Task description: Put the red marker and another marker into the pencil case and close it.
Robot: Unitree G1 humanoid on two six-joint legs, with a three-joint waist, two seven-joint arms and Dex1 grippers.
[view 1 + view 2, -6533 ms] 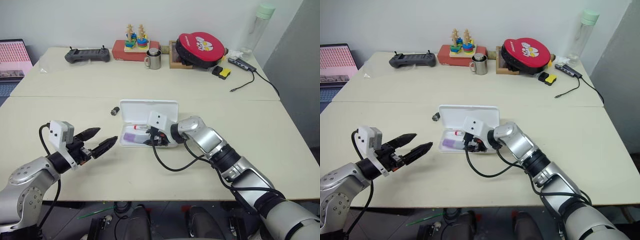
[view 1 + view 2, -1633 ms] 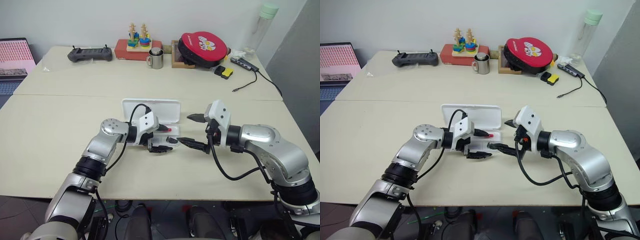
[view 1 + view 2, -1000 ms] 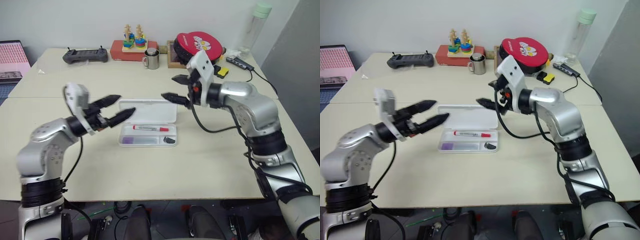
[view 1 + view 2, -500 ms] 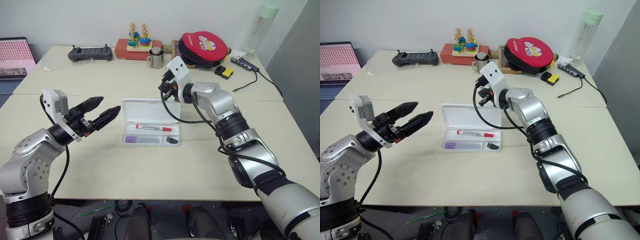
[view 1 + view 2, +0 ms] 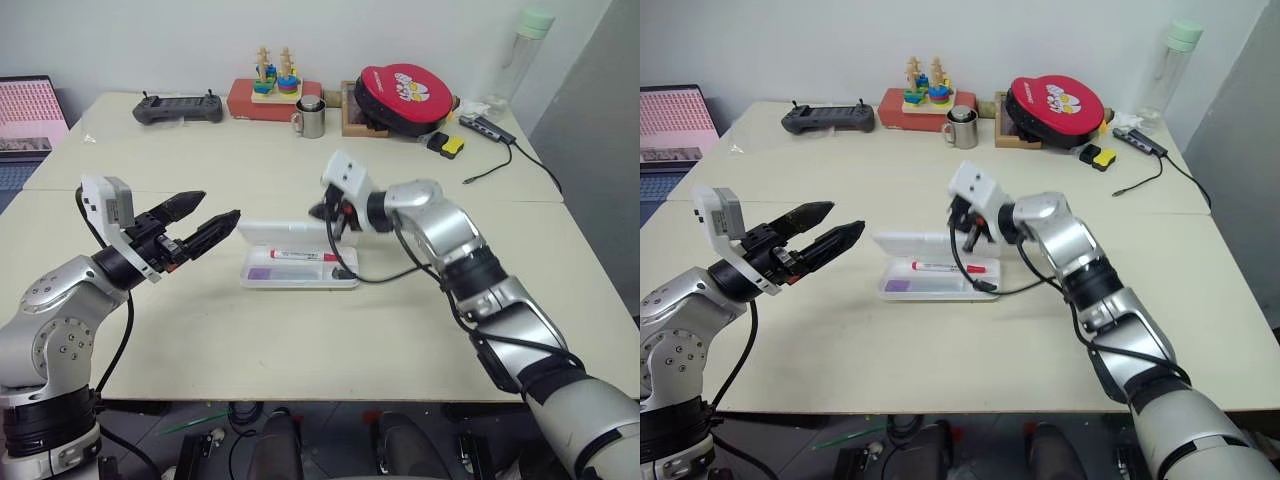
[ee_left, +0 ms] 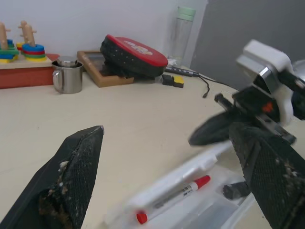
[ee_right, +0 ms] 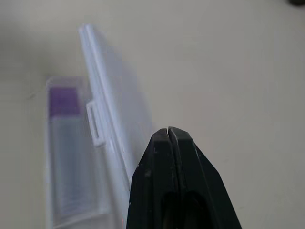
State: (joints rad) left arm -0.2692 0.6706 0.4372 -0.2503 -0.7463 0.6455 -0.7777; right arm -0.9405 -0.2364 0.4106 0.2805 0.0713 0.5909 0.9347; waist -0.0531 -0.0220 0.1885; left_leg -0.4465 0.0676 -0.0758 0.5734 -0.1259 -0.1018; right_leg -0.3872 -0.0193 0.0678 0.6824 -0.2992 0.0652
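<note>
Right gripper (image 5: 326,212) pinched shut, empty, angled down behind half-raised pencil case (image 5: 300,268) lid. Left gripper (image 5: 207,225) hovering left, fingers spread, empty.

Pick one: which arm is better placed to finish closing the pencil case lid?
Right. The right claw, shut, sits behind the half-raised lid of the pencil case, so it can probably keep pushing it down. The left claw, open, hovers off to the case's left, away from it. The red marker is inside.
</note>
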